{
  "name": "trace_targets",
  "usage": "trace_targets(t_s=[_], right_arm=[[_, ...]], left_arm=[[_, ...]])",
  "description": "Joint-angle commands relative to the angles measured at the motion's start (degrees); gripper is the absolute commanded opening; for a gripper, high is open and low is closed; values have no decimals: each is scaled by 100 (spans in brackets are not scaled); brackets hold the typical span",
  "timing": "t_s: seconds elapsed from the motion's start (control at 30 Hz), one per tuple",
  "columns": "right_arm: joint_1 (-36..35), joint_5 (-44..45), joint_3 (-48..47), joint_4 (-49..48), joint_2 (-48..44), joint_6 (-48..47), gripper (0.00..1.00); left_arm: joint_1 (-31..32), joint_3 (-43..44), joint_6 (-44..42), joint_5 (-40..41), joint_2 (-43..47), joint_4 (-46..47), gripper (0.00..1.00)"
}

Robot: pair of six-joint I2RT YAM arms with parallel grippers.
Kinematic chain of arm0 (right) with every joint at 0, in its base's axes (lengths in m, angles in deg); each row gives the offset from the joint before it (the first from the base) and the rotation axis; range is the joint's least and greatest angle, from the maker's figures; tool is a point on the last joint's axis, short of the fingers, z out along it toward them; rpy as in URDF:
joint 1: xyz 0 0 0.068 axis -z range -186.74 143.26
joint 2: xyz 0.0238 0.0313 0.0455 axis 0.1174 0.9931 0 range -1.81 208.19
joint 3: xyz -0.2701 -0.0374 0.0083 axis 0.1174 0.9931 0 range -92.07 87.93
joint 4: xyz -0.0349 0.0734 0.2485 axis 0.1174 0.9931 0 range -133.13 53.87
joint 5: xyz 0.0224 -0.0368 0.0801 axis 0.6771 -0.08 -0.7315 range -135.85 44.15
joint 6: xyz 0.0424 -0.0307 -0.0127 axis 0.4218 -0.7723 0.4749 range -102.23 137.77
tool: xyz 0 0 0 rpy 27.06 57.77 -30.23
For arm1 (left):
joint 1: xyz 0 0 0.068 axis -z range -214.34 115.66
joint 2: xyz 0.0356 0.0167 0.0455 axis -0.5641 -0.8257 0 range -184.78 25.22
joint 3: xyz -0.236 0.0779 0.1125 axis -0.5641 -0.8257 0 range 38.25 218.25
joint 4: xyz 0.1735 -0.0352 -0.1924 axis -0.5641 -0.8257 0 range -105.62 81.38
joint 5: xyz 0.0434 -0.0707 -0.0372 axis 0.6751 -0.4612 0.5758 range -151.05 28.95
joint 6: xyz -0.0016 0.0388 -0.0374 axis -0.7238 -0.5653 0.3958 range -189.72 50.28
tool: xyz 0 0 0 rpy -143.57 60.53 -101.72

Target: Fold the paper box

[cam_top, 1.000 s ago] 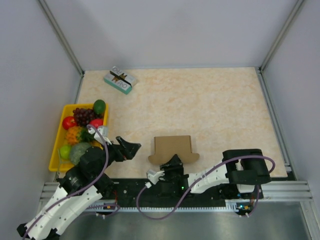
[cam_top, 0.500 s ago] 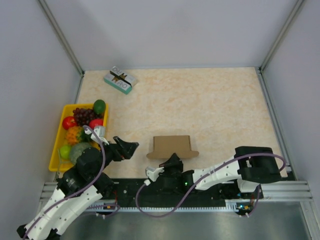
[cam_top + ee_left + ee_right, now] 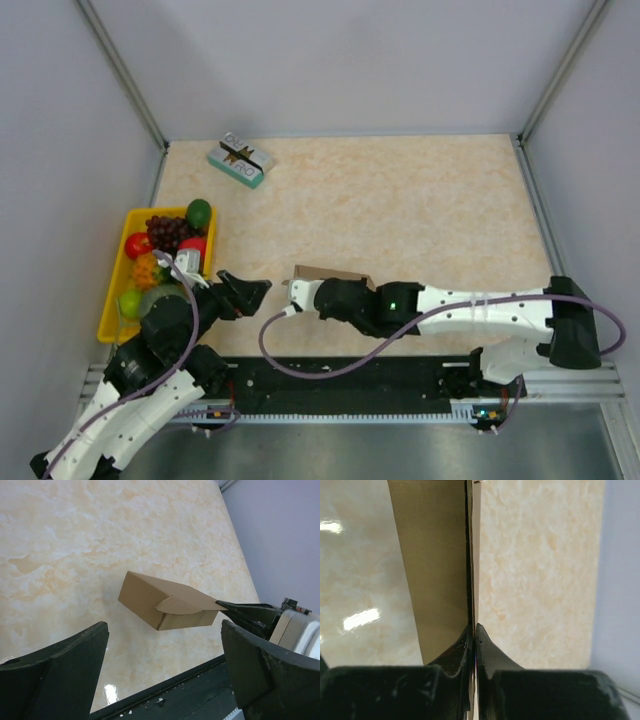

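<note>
Pale grey walls [image 3: 350, 60] enclose a beige marbled tabletop [image 3: 430, 210].

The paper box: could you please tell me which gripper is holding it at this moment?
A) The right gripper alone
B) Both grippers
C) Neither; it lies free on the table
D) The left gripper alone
A: in the right wrist view the right gripper is shut on a thin flap of the paper box, while the left gripper is open and apart from the box.
</note>
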State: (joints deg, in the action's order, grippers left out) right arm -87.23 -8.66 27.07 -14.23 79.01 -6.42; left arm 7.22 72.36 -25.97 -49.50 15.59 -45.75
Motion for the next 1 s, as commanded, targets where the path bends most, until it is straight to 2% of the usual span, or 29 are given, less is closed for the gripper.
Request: trace_targets(t_s=[0.0,0.03,0.2,0.4,0.53,0.67,0.97], right_arm=[[498,-1801,-751,1388,-260,449,0],[734,-2308,-848,1555,-216,493,0],[1281,-3584,-1358,2416,127,590,0],[1694,-4438,-1911,3120,803,494,0],[1844,-4493,-2192,3218,1155,388,0],[1870,-4071,-2342,3262,1524,204,0],[1967,-3359,-2466,3060,1630,-288,2]], left_arm=[[-8,316,-165,84,-109,4,98],[1,368,-200,84,-127,-40,98],[1,377,-182,23,-145,-102,98],[1,272,-103,-91,-92,-146,98],[1,106,-164,-214,-109,-146,98],[1,-18,-244,-495,-83,-41,98],[-8,-176,-147,-426,-39,56,98]])
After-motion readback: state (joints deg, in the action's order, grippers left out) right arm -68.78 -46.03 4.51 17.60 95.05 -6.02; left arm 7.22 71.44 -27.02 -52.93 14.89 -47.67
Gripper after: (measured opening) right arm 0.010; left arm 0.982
